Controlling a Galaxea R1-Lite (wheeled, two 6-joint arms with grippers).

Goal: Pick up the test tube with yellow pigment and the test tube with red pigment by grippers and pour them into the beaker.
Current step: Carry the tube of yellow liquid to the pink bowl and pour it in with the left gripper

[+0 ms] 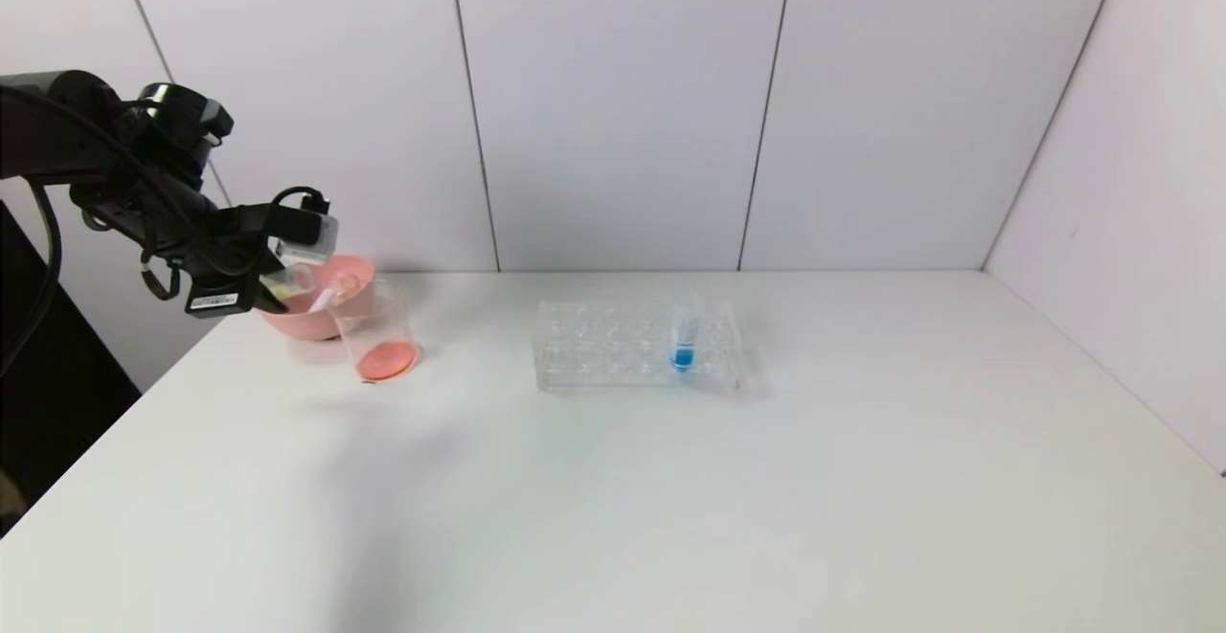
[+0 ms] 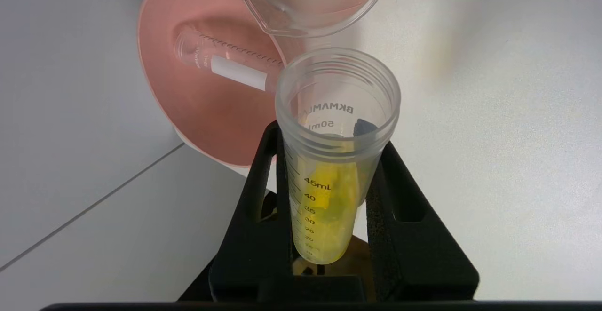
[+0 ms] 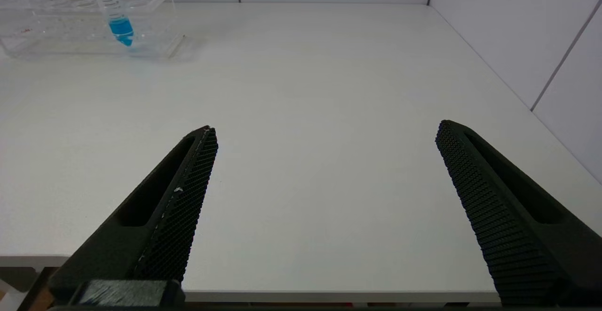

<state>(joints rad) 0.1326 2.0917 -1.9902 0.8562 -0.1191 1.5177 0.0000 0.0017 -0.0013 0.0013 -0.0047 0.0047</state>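
My left gripper (image 1: 276, 286) (image 2: 329, 138) is shut on the test tube with yellow pigment (image 1: 305, 290) (image 2: 324, 198). It holds the tube tilted, mouth pointing toward the beaker (image 1: 378, 336) (image 2: 305, 19) and just short of its rim. Yellow liquid lies along the tube's lower wall. The beaker stands at the table's far left with red-orange liquid in its bottom. The test tube that held red pigment lies empty in the pink bowl. My right gripper (image 3: 324, 130) is open and empty above the table's near edge, and does not show in the head view.
A pink bowl (image 1: 326, 281) (image 2: 188, 113) stands right behind the beaker, with the empty clear tube (image 2: 225, 64) lying in it. A clear rack (image 1: 594, 350) (image 3: 56, 43) at mid-table holds a blue-tipped tube (image 1: 684, 331) (image 3: 115, 14). Walls close the back and right.
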